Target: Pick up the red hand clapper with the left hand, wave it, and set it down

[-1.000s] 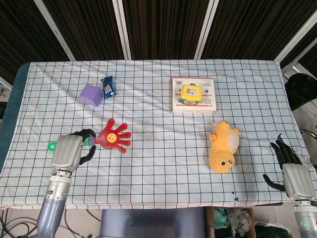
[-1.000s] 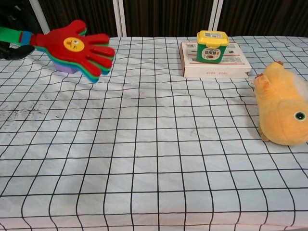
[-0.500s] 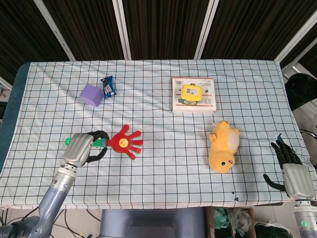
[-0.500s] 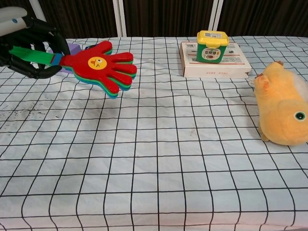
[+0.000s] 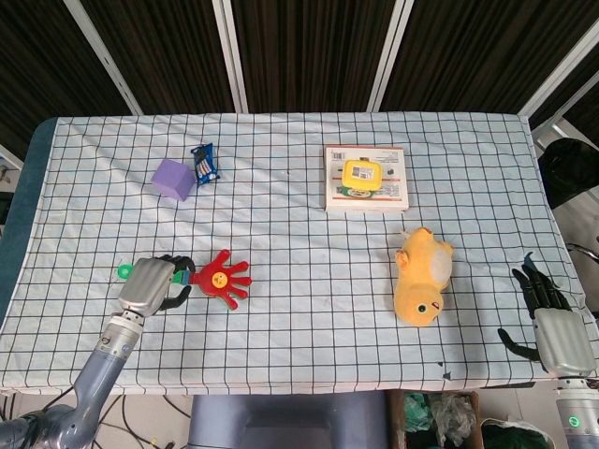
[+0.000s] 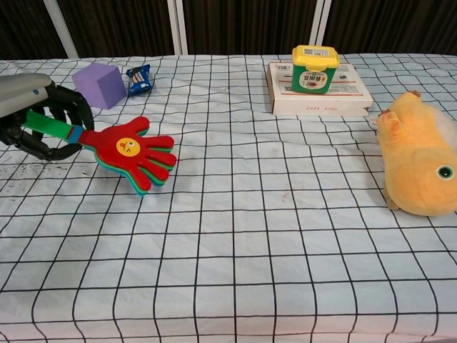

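Since a second ago, when I held it up high, the red hand clapper (image 5: 219, 278) has come down close to the checked cloth. From the head view, my left hand (image 5: 150, 286) has its dark fingers curled round the green handle near the table's (image 5: 309, 318) front left, the red palm fanned out just right of it; my right hand (image 5: 552, 323) sits idle at the far right edge, fingers apart and holding nothing. I judge the waving is done or nearly so and I am in the setting-down step; next I should lower the last bit until the clapper lies flat, then loosen my fingers and draw away without dragging the handle. From the chest view, my left hand (image 6: 39, 114) wraps the handle and the red hand clapper (image 6: 132, 151) shows a yellow face badge, its tips low at the cloth, though I cannot tell if they touch. Writing on the yellow-lidded tub (image 6: 314, 69) and the box (image 6: 318, 96) beneath is too small to read.
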`<state>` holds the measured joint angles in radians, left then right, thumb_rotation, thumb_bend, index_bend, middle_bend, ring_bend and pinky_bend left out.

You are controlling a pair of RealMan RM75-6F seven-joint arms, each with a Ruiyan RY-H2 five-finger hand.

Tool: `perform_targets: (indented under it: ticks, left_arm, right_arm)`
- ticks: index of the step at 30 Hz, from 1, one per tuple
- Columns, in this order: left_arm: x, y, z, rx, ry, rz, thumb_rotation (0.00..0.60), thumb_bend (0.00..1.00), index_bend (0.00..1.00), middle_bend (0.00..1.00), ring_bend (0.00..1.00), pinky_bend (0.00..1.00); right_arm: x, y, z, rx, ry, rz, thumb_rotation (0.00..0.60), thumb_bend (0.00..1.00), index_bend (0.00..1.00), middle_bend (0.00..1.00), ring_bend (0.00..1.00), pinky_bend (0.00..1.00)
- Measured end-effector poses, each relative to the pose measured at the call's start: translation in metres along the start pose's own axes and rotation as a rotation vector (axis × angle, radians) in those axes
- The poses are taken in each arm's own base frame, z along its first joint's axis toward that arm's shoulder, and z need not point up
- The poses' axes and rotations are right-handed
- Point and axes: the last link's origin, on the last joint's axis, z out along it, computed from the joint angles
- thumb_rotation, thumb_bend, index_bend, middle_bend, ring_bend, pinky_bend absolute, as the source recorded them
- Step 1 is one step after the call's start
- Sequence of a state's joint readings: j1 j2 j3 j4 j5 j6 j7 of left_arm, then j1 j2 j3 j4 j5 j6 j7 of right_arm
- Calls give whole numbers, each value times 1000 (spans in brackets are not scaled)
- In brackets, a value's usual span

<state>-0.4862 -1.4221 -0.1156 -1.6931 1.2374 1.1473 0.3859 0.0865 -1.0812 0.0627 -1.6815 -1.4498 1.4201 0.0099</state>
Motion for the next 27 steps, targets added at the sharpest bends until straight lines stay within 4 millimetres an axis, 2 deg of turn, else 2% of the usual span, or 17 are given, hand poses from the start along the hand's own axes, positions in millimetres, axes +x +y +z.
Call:
perform_targets:
  ticks: [3,6,9,14,20,27]
  left_arm:
    - [-6,-7,-1,33,-12,45,600,255,478,308,206,346]
    - [-10,-13,-3,71,-23,82,600,111,420,221,150,285]
    - [-13,-18,-4,106,-25,114,600,14,338,134,93,219]
    - [-12,-23,-9,147,-6,113,600,0,240,69,58,164]
    - [-4,-27,-19,172,32,71,600,0,12,1,0,68]
    - [18,-41,-48,192,134,72,600,0,0,0,0,50]
  right_arm:
    - [0,0,0,-1,-1,-1,600,218,0,0,0,146]
    - [0,0,0,-5,-2,0,600,218,0,0,0,146]
    - [0,0,0,-6,-3,0,600,218,0,0,0,146]
    - [0,0,0,-8,-5,1,600,217,0,0,0,146]
    - [0,1,0,-9,-5,0,600,218,0,0,0,146]
    - [0,0,0,-3,-5,-6,600,210,0,0,0,146]
